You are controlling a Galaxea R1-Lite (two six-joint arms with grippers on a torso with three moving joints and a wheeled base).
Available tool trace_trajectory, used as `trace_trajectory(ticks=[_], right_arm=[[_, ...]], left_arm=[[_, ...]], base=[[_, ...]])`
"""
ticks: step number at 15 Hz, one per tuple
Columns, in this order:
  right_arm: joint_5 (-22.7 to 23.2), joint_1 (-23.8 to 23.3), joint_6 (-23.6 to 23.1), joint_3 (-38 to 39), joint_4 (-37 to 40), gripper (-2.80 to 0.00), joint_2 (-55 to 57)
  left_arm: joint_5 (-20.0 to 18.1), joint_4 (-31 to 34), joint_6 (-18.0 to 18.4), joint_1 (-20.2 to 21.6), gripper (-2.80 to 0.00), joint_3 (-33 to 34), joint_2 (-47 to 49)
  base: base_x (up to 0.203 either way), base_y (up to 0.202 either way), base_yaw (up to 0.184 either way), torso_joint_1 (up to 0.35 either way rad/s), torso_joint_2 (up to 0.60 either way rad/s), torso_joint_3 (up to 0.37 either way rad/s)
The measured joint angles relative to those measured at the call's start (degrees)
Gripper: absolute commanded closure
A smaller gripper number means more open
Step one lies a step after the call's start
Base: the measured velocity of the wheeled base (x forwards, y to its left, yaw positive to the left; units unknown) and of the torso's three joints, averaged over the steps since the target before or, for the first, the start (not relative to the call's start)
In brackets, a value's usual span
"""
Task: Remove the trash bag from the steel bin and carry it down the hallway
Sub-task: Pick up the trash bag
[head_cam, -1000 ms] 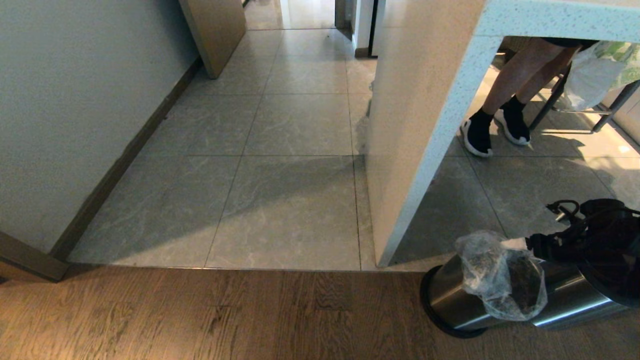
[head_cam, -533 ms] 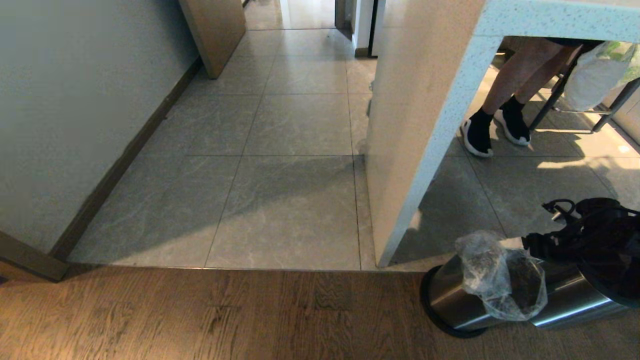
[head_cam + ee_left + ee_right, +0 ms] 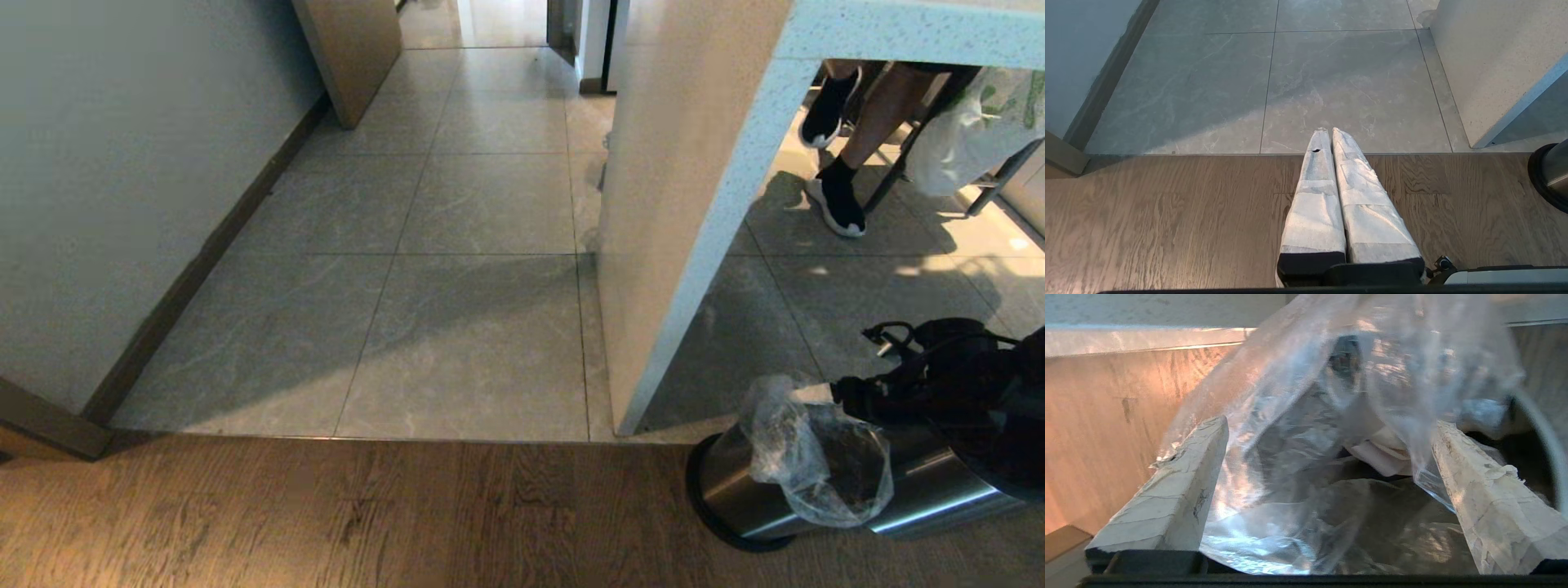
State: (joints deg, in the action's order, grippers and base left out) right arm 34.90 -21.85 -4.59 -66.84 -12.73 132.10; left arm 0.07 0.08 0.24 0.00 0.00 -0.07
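Your right gripper (image 3: pixel 1327 445) hangs spread wide around the crinkly clear plastic trash bag (image 3: pixel 804 457), unclamped, at the mouth of the brushed steel bin (image 3: pixel 739 486). Your left gripper (image 3: pixel 1327 134) is pressed closed above the floorboards.

no readable text, no labels, no brands, no numbers, no signs anywhere

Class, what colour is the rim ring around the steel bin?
Black, on the steel bin; clearest in the head view.

Clear trash bag (image 3: pixel 816 457), brushed silver steel bin (image 3: pixel 735 490)
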Motion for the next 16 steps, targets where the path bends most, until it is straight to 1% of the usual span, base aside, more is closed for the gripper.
trace_trajectory(ticks=[3, 8, 13, 16], right_arm=[[0.0, -0.2, 0.2, -0.2, -0.1, -2.80, -0.8], [-0.2, -3.6, -0.5, 0.6, 0.0, -2.80, -3.0], [-0.3, -4.2, -0.6, -0.7, -0.4, -2.80, -1.6], [-0.4, -4.1, -0.6, -1.7, -3.1, -2.80, 0.1]], left_arm=[[0.0, 0.0, 0.0, 0.0, 0.00, 0.0, 0.0], [0.0, 0.0, 0.0, 0.0, 0.00, 0.0, 0.0], [0.0, 0.0, 0.0, 0.0, 0.00, 0.0, 0.0], [0.0, 0.0, 0.0, 0.0, 0.00, 0.0, 0.0]], base=[[0.000, 0.000, 0.000, 0.000, 0.00, 0.000], [0.000, 0.000, 0.000, 0.000, 0.00, 0.000], [0.000, 0.000, 0.000, 0.000, 0.00, 0.000], [0.000, 0.000, 0.000, 0.000, 0.00, 0.000]])
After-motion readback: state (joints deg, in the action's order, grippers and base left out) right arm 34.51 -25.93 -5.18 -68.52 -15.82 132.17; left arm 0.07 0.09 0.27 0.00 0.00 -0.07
